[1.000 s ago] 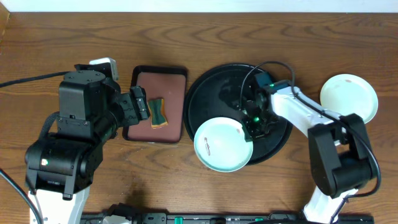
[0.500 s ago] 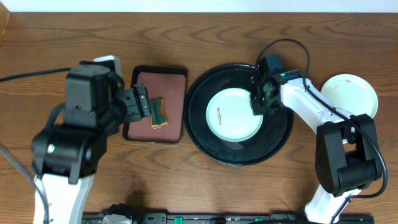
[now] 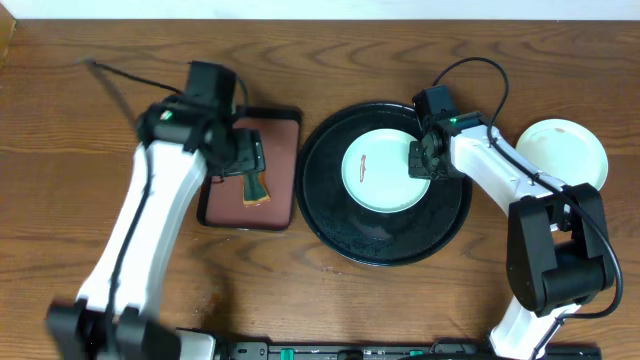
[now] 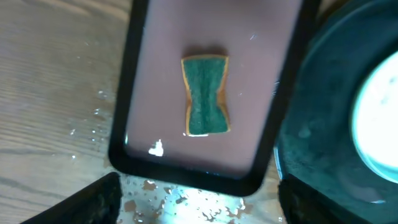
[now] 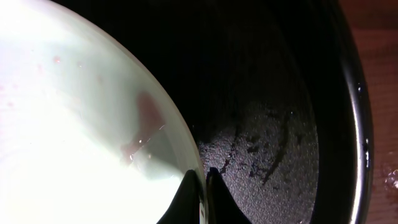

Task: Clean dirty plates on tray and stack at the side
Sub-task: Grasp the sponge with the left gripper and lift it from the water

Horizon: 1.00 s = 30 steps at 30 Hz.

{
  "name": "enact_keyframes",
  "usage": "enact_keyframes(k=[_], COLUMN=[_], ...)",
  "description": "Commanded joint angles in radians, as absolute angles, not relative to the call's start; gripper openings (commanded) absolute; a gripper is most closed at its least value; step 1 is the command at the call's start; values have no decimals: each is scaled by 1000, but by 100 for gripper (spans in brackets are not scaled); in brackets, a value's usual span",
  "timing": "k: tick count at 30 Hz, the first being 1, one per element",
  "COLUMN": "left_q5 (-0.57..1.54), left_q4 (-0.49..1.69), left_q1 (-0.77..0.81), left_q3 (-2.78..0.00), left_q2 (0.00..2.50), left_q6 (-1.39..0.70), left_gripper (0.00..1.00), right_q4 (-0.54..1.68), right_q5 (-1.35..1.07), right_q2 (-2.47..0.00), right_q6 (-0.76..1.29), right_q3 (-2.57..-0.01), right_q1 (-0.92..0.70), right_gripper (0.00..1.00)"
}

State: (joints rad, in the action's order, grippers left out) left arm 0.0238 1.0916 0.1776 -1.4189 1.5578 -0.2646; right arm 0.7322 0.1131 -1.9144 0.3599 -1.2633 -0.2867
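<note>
Left gripper (image 4: 198,202) wide open, empty. Green hourglass sponge (image 4: 205,93) lies just ahead of it on the rectangular maroon tray (image 4: 155,62), long axis pointing away, so the jaws span its narrow waist. Right gripper (image 5: 204,193) pinches the near rim of the smeared mint-blue round plate (image 3: 378,175), which sits flat in the large glossy black tray (image 3: 340,235).

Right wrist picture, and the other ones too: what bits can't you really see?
Right wrist: most of the plate is cut off by the edges and washed out by glare.
Overhead: the right end effector hides the plate's right rim.
Overhead: the sponge is partly under the left end effector.
Overhead: the side stack shows from above only; plate count unclear.
</note>
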Motion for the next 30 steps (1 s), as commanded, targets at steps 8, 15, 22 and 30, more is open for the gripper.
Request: enact_keyframes(k=[8,15,22,30], left_q5=[23,31,105,46], left_q4=[991,922,928,915], left_q1=[175,174,171,139], left_q3=[-1409,-1409,-1419,-1447], left_q2=[1925,2086,2112,2003], left_q6=[-335,-424,-424,-348], left_gripper=[70,30,7,52], right_q4=[723,721,725,726], right_q5=[107,100,82,62], right_q2=[-1902,-1902,-1902,-1902], right_q6=[162,160,160,159], right_q3=[-1273,-1273,-1273,-1273], right_q1=[-284,-284,-283,-281], right_gripper=[1,3,19,34])
